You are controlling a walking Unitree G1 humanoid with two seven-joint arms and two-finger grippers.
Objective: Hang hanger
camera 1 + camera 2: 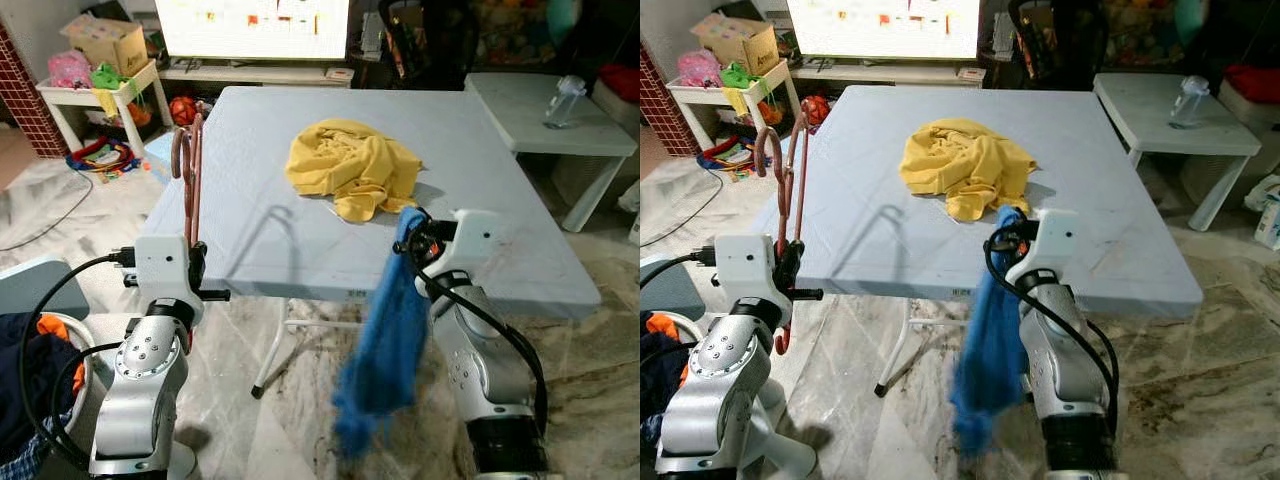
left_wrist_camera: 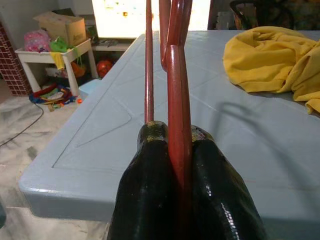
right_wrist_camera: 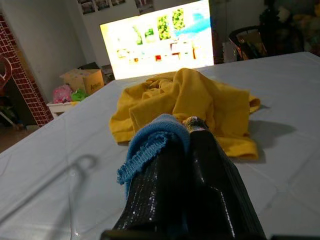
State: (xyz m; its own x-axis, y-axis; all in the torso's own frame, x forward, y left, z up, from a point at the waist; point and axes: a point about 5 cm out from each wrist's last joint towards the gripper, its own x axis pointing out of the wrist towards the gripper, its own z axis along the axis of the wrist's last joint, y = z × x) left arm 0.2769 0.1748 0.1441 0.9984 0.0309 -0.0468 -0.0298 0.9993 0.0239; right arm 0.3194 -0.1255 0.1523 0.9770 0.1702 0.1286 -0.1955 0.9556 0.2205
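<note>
Left claw (image 2: 181,150) is clamped on the slim reddish-brown hanger (image 1: 188,185), gripping it low on its frame so that its long axis stands nearly upright, hook uppermost, just off the near-left corner of the pale blue-grey square desk (image 1: 250,220). Further along, a crumpled yellow cotton garment (image 1: 352,166) lies on the desk top, well apart from both arms. Right claw (image 3: 187,131) is pinched shut on one edge of a blue knitted cloth (image 1: 385,345), which hangs limp below the desk's front edge. The two loads sit side by side at about the same height with open space between them, so the hanger lies to the left of the blue cloth. Bringing them together looks like a sideways closing move.
</note>
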